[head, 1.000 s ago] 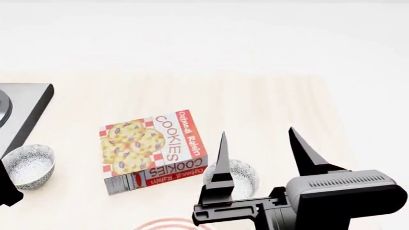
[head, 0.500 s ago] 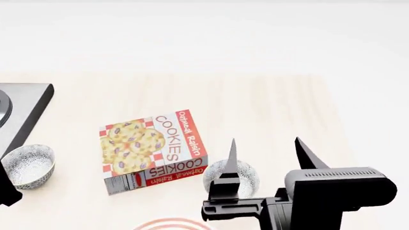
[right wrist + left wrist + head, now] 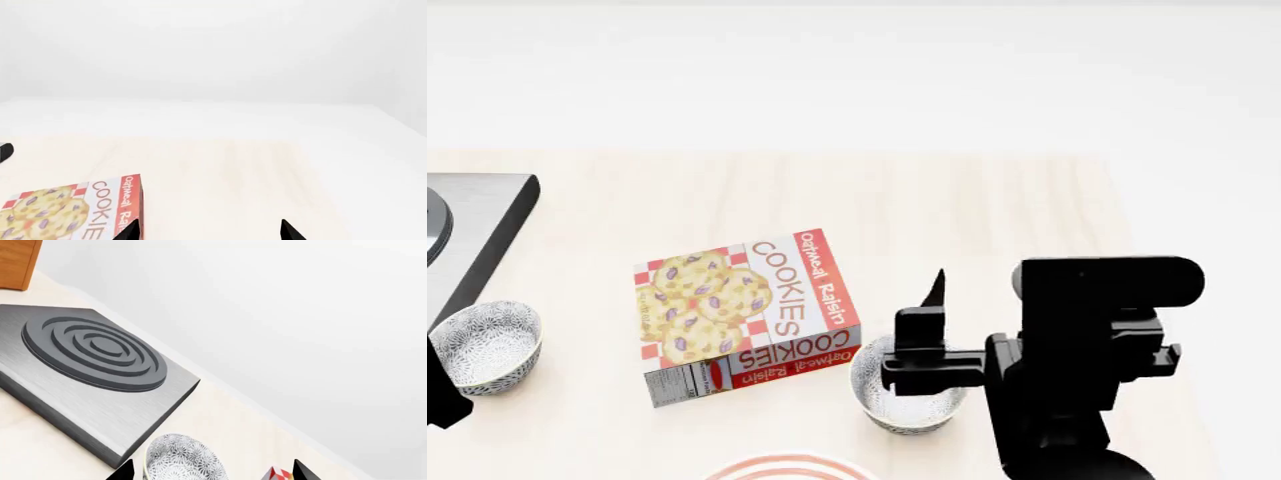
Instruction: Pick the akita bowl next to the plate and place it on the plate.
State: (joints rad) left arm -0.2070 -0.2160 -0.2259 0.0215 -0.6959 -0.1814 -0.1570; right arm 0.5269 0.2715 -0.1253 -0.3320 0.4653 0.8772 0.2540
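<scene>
Here the right gripper (image 3: 981, 330) hangs high up and to the right of the small speckled black-and-white akita bowl (image 3: 905, 395), which stands near the front edge of the pale wooden worktop (image 3: 961, 220), beside the red-and-white oatmeal cookie box (image 3: 747, 313). Only a sliver of the white, red-ringed plate (image 3: 790, 468) shows at that front edge, close to the bowl. The right jaws are spread wide, empty. This looks like the approach before the grasp; next, the jaws need to straddle the rim and close. The left gripper (image 3: 212, 471), jaws spread too, idles near a second speckled bowl (image 3: 483, 345) by the grey stove plate (image 3: 93, 370).
</scene>
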